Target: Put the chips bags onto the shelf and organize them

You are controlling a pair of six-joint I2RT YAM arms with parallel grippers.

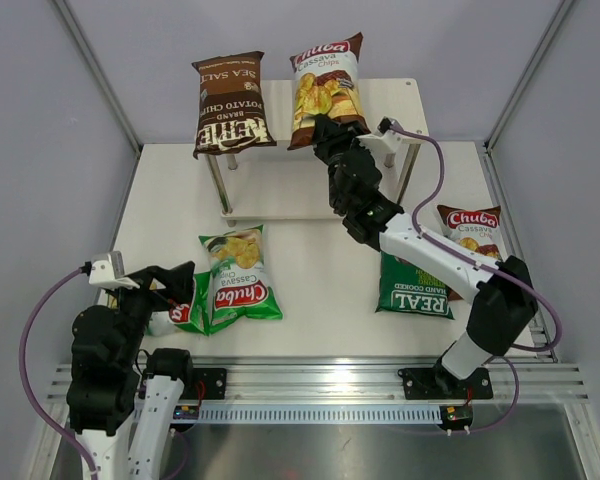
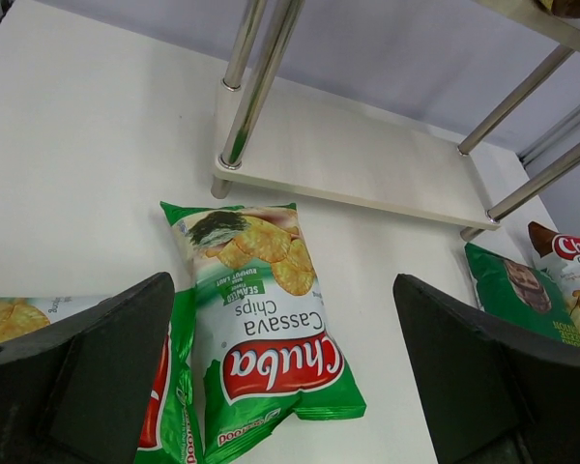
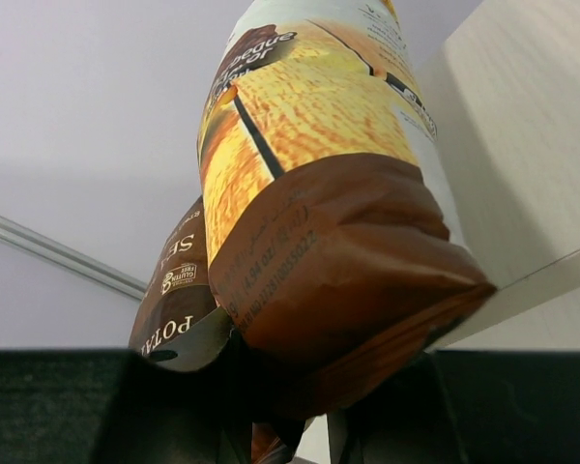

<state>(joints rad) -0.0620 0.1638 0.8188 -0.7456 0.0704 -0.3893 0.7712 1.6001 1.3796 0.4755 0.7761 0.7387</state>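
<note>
Right hand (image 3: 288,418) half-closed, pinching Cassava bag (image 3: 314,145)

I see only a sliver of the second green bag (image 1: 198,310), left gripper (image 1: 175,290) covers it; right arm (image 1: 430,250) cuts across REAL bag (image 1: 415,295).

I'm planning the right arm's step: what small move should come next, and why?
Probably open the right pincer: its Chuba Cassava bag seems to stand already on the top board of the shelf, beside the Kettle bag.
</note>
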